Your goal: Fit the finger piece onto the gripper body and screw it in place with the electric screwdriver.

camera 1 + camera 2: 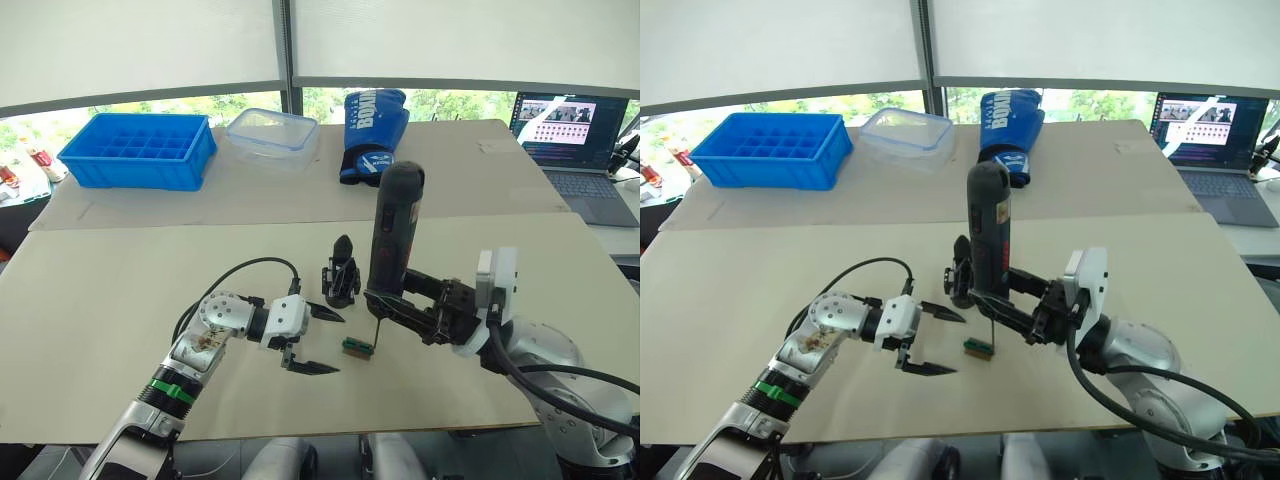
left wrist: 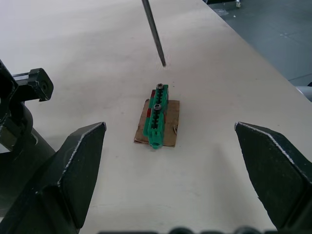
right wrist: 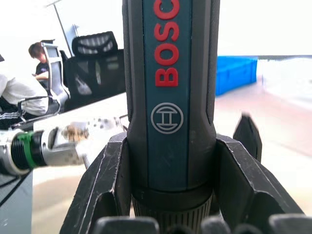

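Observation:
My right gripper (image 1: 385,300) is shut on the electric screwdriver (image 1: 395,235), a dark cylinder with red lettering (image 3: 170,97), held upright. Its thin bit (image 2: 155,34) points down just beyond a small green block (image 1: 357,347) with two screw heads (image 2: 157,117). The black gripper body (image 1: 342,272) stands on the table just left of the screwdriver. A pointed finger sticks up from it; whether that is the finger piece I cannot tell. My left gripper (image 1: 335,343) is open just left of the green block, its fingers (image 2: 73,165) spread wide with nothing between them.
At the table's back stand a blue compartment crate (image 1: 140,150), a clear plastic container (image 1: 272,135) and a blue boxing glove (image 1: 372,135). An open laptop (image 1: 575,140) sits at the far right. In the right wrist view a person (image 3: 34,53) sits among office chairs.

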Robot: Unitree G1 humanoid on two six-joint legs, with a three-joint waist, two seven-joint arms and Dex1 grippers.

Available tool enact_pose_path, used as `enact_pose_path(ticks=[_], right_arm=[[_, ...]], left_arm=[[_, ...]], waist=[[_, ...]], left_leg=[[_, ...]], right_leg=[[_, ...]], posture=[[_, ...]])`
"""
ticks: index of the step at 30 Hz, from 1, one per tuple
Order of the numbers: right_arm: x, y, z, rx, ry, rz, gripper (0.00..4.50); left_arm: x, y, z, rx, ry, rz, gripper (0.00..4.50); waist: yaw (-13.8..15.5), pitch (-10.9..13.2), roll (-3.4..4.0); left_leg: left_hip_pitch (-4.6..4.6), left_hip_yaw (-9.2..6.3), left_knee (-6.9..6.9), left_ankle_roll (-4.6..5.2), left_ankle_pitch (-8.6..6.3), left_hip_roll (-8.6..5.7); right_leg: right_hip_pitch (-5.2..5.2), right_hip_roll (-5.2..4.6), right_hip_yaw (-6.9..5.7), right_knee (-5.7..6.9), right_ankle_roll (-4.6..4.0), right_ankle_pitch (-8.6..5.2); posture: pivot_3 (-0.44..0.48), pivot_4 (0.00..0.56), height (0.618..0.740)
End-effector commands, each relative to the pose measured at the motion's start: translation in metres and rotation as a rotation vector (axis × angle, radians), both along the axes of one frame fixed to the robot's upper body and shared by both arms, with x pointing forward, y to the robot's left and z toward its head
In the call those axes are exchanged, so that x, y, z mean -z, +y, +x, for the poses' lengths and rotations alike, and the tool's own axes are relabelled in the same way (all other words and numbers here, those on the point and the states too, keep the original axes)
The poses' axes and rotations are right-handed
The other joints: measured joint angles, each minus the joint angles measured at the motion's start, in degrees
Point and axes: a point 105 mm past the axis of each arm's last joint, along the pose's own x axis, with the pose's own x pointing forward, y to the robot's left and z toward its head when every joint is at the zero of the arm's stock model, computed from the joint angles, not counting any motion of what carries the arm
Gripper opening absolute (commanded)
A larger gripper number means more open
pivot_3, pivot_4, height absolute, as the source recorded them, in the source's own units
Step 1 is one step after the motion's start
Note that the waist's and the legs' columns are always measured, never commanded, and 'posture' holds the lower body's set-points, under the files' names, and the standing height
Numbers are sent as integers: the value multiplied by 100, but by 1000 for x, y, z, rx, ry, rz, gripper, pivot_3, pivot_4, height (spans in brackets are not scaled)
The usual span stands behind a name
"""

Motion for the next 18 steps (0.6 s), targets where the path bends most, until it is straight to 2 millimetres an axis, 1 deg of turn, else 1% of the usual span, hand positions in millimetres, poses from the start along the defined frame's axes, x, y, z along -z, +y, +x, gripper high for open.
enact_pose_path(ticks=[1,11,18], right_arm=[[-15,2,-5,12,-88,24,1912],[-6,4,-4,23,-97,0,1912],[-5,6,-3,20,-102,3,1912]], left_arm=[[-5,-2,-3,21,-8,-17,4500],[-5,-3,-1,20,-6,-18,4500],[-3,-3,-2,23,-1,-12,4500]], waist=[[7,0,0],[0,0,0],[-2,0,0]], left_leg=[[0,0,0,0,0,-1],[0,1,0,1,0,-1],[0,1,0,0,0,-1]], right_leg=[[0,-1,0,0,0,0],[0,2,0,0,0,0],[0,3,0,0,0,0]], posture=[[0,150,740],[0,150,740],[0,150,740]])
